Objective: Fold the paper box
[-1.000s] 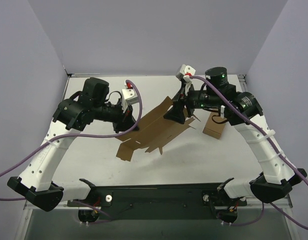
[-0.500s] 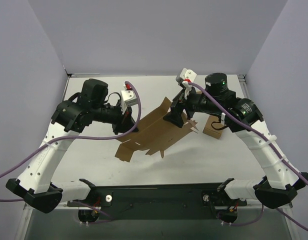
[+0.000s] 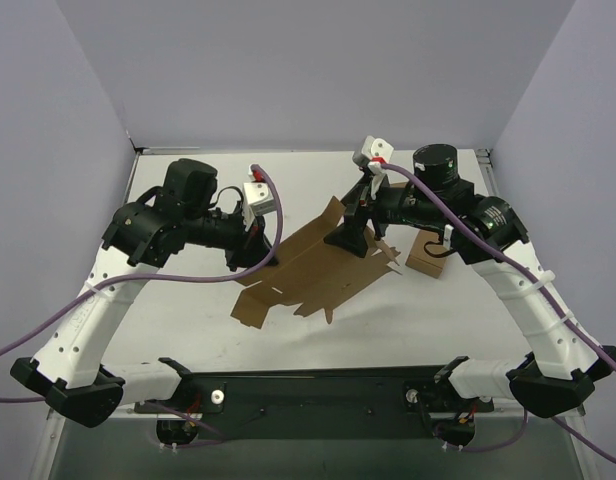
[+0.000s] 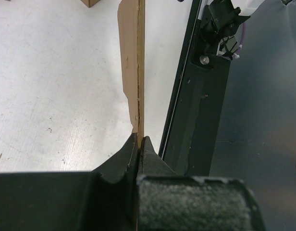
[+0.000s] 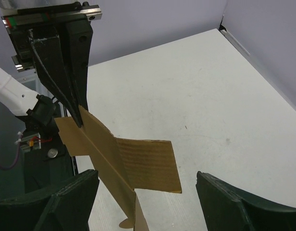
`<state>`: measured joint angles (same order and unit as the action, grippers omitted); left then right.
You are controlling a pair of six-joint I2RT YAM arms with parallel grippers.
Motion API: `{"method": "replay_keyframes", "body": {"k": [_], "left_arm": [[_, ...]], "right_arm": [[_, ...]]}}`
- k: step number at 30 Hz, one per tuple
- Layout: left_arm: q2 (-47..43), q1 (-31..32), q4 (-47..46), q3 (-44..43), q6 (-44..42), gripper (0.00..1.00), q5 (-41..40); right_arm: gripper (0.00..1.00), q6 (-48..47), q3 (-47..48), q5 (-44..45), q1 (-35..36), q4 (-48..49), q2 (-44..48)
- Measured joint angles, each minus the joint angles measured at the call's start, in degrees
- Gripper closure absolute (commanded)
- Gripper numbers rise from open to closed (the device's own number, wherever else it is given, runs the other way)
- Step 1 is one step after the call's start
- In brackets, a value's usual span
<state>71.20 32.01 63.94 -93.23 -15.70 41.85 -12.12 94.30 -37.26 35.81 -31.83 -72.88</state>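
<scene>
The white table top [image 3: 458,320] carries everything, with both arm bases at its 6 o'clock edge.

The paper box [image 3: 313,265] – a flat, die-cut sheet of plain brown cardboard with flaps and tabs, not yet folded into a box – is found at the middle of the table. Its long axis runs from about 7 o'clock to 1 o'clock. It is held wholly in the air, well above the table, rather than lying flat, which is judged to be the point of the hold: a raised panel can be creased.

The left gripper [image 3: 260,250] is placed at the sheet's 10 o'clock edge, and its jaws are pressed together on the thin cardboard (in the left wrist view the edge [image 4: 133,57] is seen running straight out from the pinched fingertips). This clamp is judged to serve as the anchor.

The right gripper [image 3: 356,238] is positioned over the sheet's 1 o'clock end. Its jaws are spread wide, with a cardboard flap [image 5: 138,163] standing between them and nothing gripped – a stance suited to taking a new hold.

A small, ready-made brown cardboard box [image 3: 428,255] is set at 3 o'clock of the sheet, just beside the right arm and apart from the work.
</scene>
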Motion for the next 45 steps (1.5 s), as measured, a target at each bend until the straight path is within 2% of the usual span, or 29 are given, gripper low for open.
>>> {"method": "replay_keyframes", "body": {"k": [8, 12, 19, 20, 23, 35, 41, 45], "left_arm": [[0.00, 0.15, -0.13, 0.02, 0.04, 1.00, -0.35], [0.00, 0.15, -0.55, 0.39, 0.11, 1.00, -0.70], [-0.07, 0.15, -0.70, 0.70, 0.17, 1.00, -1.03], [-0.11, 0.15, -0.68, 0.83, 0.17, 1.00, -1.01], [-0.31, 0.15, -0.50, 1.18, 0.20, 1.00, -1.33], [-0.74, 0.15, -0.46, 1.49, 0.98, 1.00, -3.08], [-0.24, 0.02, 0.13, 1.49, 2.16, 1.00, -5.70], [0.37, 0.04, -0.04, 1.49, 3.02, 1.00, -6.67]], "right_arm": [[0.45, -0.02, 0.33, -1.14, 0.00, 1.27, 0.00], [0.53, 0.07, 0.31, -1.42, 0.20, 1.38, 0.17], [0.59, 0.00, -0.87, -1.05, 0.33, 1.88, 1.49], [0.65, 0.00, -1.09, -0.74, 0.28, 1.90, 1.77], [0.73, -0.13, -1.36, -0.31, 0.13, 1.88, 2.36], [0.87, 0.07, -4.00, 0.74, 1.60, 3.04, 5.29], [0.95, 0.28, -7.72, 8.87, 5.86, 5.92, 7.43], [0.95, 0.96, -11.87, 13.90, 7.21, 9.84, 9.64]]}}
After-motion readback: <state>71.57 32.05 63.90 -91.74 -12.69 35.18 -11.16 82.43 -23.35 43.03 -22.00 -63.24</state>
